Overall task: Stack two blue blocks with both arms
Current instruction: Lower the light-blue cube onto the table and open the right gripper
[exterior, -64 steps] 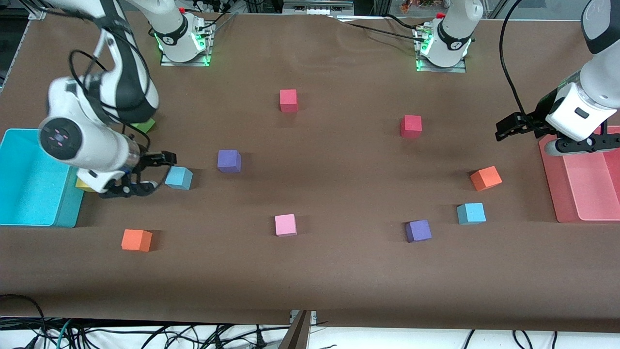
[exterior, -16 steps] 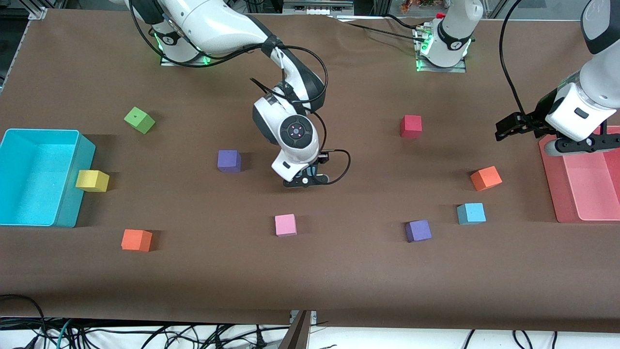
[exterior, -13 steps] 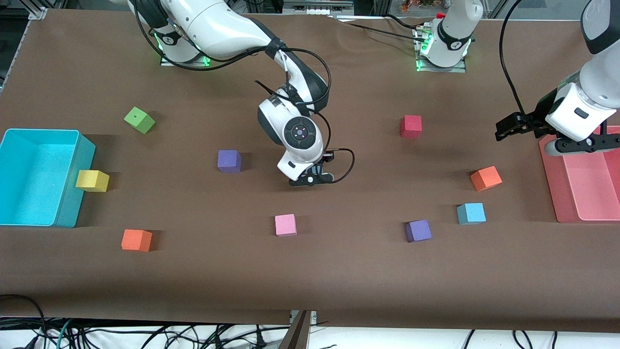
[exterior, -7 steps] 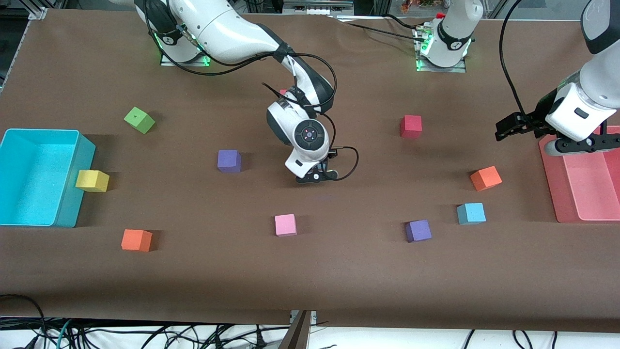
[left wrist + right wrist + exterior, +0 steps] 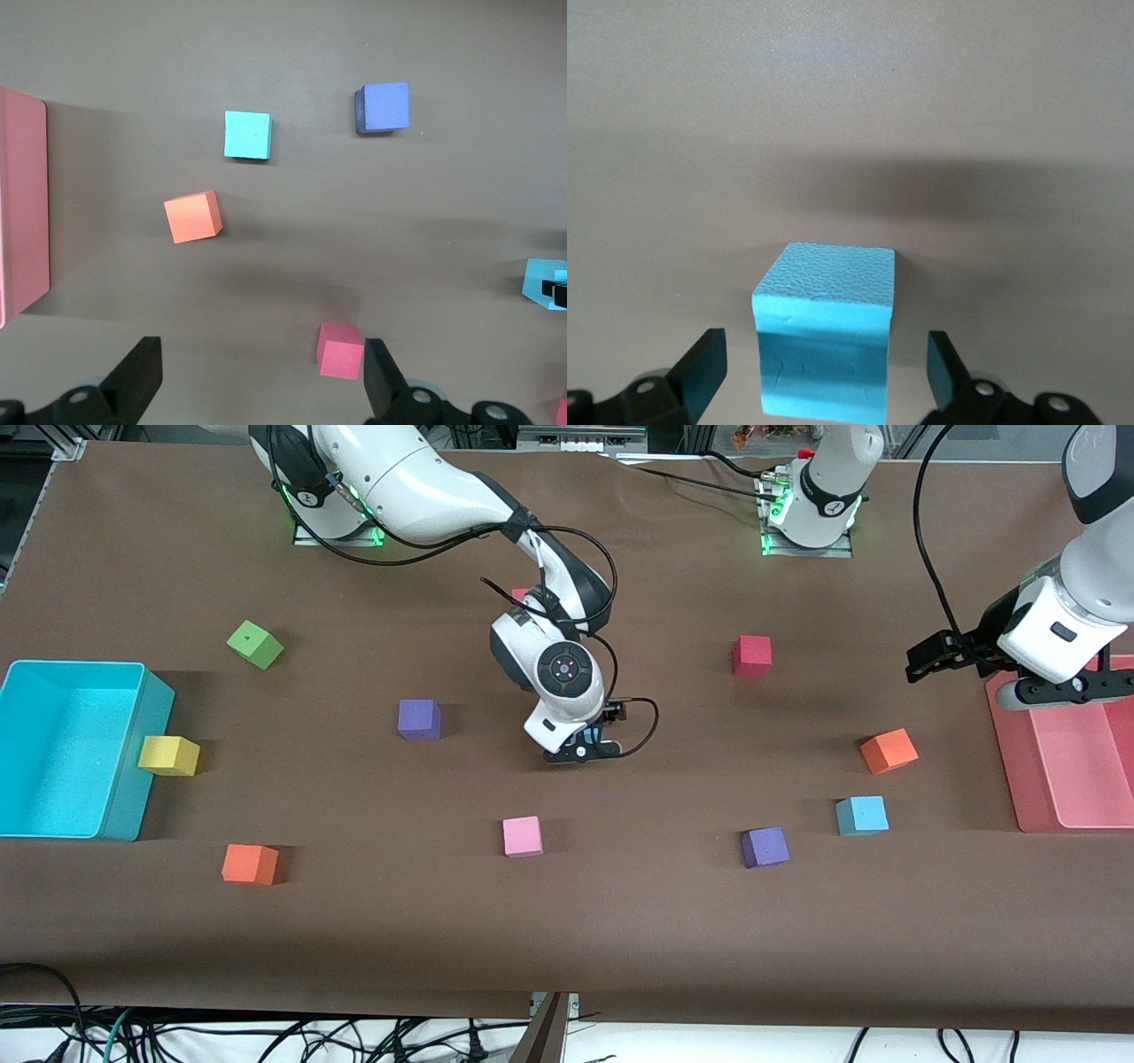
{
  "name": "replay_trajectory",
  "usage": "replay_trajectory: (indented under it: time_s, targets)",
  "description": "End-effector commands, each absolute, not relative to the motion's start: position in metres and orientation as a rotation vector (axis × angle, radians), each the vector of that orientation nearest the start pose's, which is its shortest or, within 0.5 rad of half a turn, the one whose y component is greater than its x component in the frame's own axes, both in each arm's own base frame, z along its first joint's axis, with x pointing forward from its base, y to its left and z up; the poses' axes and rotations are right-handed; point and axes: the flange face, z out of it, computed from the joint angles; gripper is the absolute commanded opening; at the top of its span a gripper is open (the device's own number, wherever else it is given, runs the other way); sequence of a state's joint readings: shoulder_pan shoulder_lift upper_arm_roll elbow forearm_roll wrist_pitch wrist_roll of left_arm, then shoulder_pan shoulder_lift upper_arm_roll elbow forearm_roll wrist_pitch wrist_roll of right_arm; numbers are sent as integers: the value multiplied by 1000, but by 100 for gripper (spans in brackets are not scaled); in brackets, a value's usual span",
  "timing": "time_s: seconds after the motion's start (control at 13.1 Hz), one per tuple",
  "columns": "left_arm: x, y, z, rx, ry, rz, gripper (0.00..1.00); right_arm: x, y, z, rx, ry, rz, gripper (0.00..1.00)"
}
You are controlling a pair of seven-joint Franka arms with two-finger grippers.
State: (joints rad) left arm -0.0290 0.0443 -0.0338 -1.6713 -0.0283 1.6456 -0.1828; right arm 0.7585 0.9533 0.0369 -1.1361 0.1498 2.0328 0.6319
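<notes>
Blue block point(image 5: 824, 350) on table between right gripper's point(image 5: 824, 381) spread jaws, untouched, left gripper point(image 5: 261, 390) agape, empty

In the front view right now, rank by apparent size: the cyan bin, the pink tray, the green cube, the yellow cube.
1. cyan bin, largest as shown.
2. pink tray, smaller, though the frame edge cuts it and the left arm covers part.
3. green cube and yellow cube: they look alike; no ranking.
</notes>
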Motion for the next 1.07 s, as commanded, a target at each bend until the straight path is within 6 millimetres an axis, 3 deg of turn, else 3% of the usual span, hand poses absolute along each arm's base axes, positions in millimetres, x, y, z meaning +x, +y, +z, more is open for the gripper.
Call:
replay_trajectory:
  time_s: [0.0, 0.31, 0.61, 0.76, 0.99]
  targets:
    - [565, -37, 563, -3138, -180, 115, 100, 537, 550, 225, -3028, -98, 221, 100]
    - [565, -37, 563, -3137, -180, 117, 100, 544, 539, 260, -3021, -162, 239, 100]
    - [564, -42, 564, -3138, -170, 112, 100, 553, 520, 312, -2986, -274, 272, 100]
    - [564, -42, 564, -3138, -173, 112, 100, 557, 511, 317, -2965, -355, 265, 100]
    - [563, -41, 565, -3138, -175, 110, 100, 579, 486, 310, -2897, -439, 243, 100]
